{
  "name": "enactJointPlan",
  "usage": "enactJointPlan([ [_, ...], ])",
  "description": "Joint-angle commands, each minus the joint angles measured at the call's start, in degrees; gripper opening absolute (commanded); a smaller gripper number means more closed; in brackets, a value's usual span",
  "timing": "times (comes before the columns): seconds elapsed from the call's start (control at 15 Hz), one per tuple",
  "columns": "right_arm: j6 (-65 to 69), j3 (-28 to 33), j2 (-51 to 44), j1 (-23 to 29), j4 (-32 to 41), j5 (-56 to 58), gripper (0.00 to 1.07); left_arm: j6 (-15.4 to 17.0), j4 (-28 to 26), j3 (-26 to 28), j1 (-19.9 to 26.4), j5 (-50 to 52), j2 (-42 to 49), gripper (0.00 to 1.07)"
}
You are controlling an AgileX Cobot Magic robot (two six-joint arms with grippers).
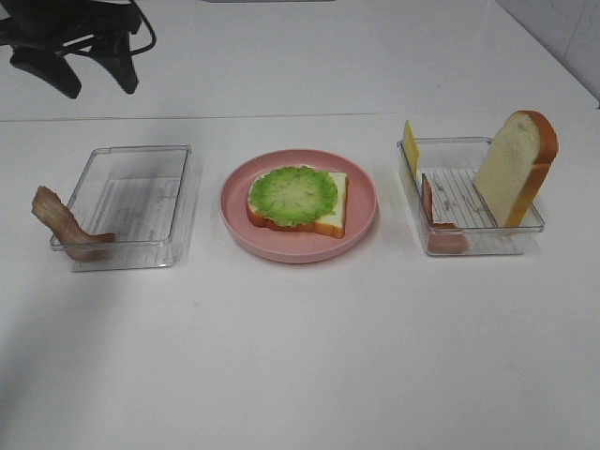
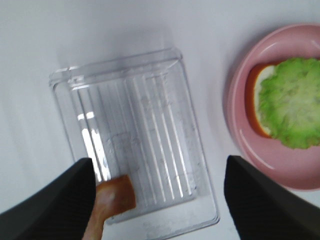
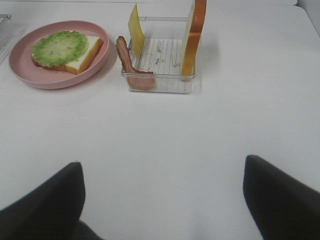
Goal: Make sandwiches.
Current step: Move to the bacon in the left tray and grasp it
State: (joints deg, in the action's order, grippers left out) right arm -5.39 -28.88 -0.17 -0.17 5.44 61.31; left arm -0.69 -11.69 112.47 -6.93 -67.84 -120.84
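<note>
A bread slice [image 1: 328,208] topped with ruffled green lettuce [image 1: 292,195] lies on the pink plate [image 1: 361,225] at the table's middle. A bacon strip [image 1: 58,221] hangs over the left edge of the left clear tray [image 1: 141,202]; it also shows in the left wrist view [image 2: 114,196]. The right clear tray [image 1: 469,202] holds an upright bread slice [image 1: 516,167], a yellow cheese slice [image 1: 410,145] and a bacon strip [image 1: 429,208]. My left gripper [image 2: 160,210] is open and empty, high above the left tray [image 2: 135,135]. My right gripper [image 3: 160,210] is open and empty, over bare table short of the right tray [image 3: 162,62].
The dark left arm [image 1: 70,47] shows at the far left of the exterior view. The table is white, and its far right edge [image 1: 562,56] runs diagonally. The plate [image 3: 30,75] stands to the left of the right tray in the right wrist view.
</note>
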Motion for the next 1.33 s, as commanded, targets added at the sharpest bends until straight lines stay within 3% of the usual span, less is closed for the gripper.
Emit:
enactJointPlan([
  [0.07, 0.1, 0.1, -0.8, -0.4, 0.2, -0.5, 0.82, 0.3, 0.0, 0.0, 1.9, -6.1, 0.6, 0.62],
  [0.4, 0.1, 0.1, -0.8, -0.4, 0.2, -0.5, 0.82, 1.3, 2.1, -0.1, 3.0, -6.0, 1.5, 0.62],
  [0.67, 0.1, 0.1, -0.8, -0.4, 0.2, -0.5, 0.82, 2.8, 9.6, -9.1, 3.0, -6.0, 10.6, 0.62],
  [1.07, 0.1, 0.1, -0.8, -0.4, 0.2, -0.5, 0.82, 4.6, 10.0, -23.0, 3.0, -4.5, 16.4, 0.62],
  [1.33, 0.1, 0.1, -0.8, -0.4, 0.2, -0.5, 0.82, 5.6, 8.4, -29.2, 3.0, 4.6, 16.2, 0.62],
])
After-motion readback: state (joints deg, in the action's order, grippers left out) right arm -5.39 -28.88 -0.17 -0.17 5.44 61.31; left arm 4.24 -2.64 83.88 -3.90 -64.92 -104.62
